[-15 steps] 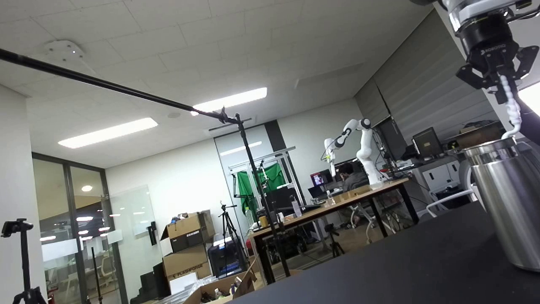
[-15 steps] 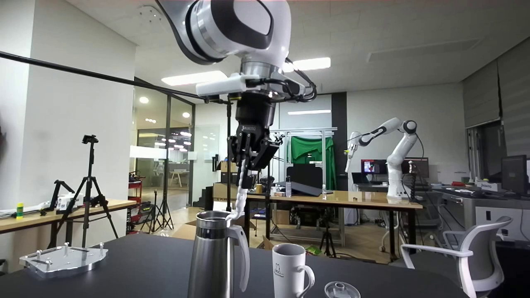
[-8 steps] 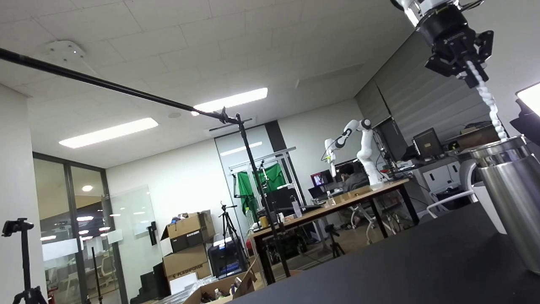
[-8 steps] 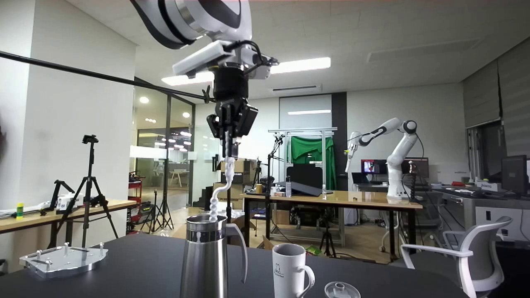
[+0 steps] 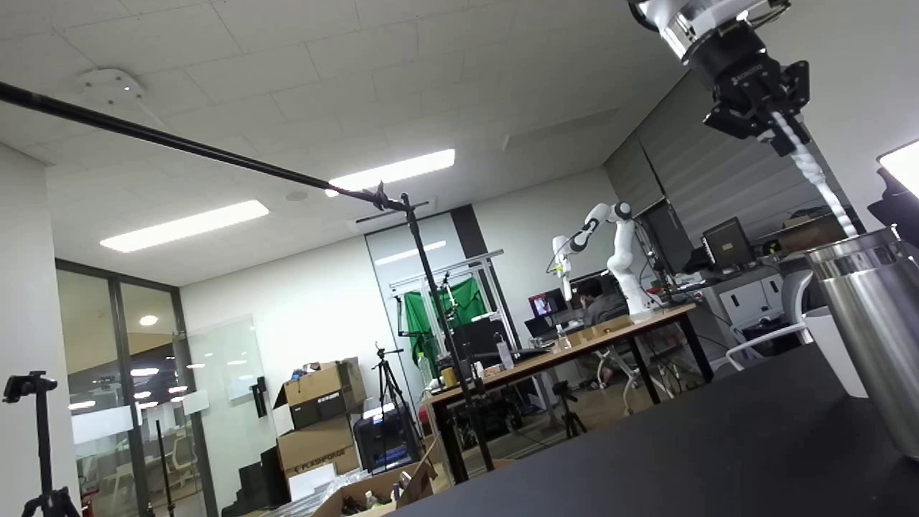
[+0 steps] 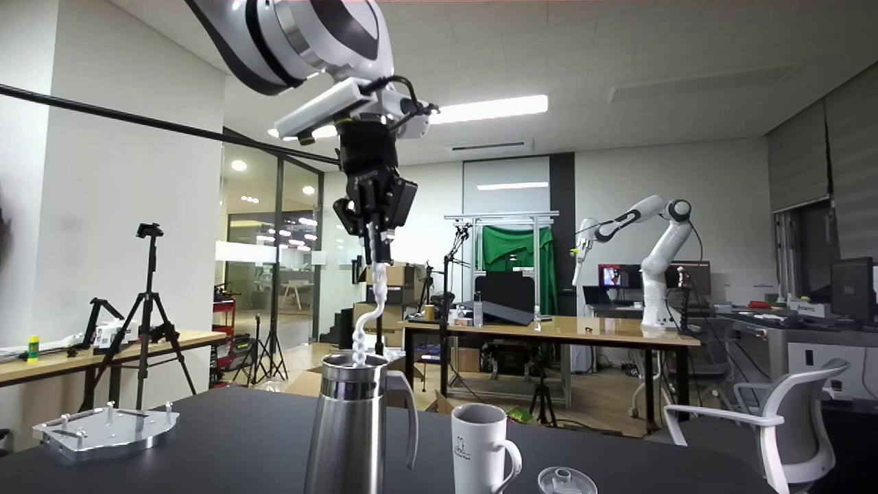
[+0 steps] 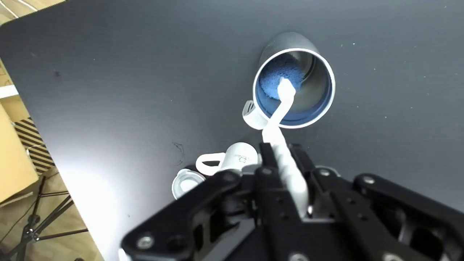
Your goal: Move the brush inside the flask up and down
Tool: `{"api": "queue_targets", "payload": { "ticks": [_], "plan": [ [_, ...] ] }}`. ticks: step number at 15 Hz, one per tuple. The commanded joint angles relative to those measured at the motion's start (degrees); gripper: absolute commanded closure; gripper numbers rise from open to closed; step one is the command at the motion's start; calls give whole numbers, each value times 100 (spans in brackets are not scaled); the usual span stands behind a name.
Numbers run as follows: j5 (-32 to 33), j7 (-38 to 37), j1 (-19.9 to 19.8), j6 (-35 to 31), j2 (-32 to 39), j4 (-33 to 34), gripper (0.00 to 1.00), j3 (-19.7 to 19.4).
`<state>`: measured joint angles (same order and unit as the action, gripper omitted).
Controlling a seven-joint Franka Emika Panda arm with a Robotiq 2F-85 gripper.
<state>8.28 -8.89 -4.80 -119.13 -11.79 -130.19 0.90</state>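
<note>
Compared with 1 second ago, more of the cleaning brush (image 6: pixel 379 288) stands above the steel flask (image 6: pixel 348 439), so I judge this as an upward stroke; a downward one should follow. The 2 fingers (image 7: pixel 268 157) grasp its white handle (image 7: pixel 289 168); the blue head (image 7: pixel 271 78) is below them, inside the flask.

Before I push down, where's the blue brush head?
In the wrist view, the blue brush head sits inside the flask, toward the upper left of its mouth; the white handle runs from it up to the gripper.
</note>
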Motion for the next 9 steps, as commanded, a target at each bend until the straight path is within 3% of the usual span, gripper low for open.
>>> {"api": "queue_targets", "payload": {
  "ticks": [1, 4, 9],
  "plan": [
    [491, -475, 21, -331, 634, 11, 96, 28],
    [671, -633, 172, -381, 942, 41, 96, 57],
    [519, -550, 468, -471, 759, 23, 96, 175]
  ]
}}
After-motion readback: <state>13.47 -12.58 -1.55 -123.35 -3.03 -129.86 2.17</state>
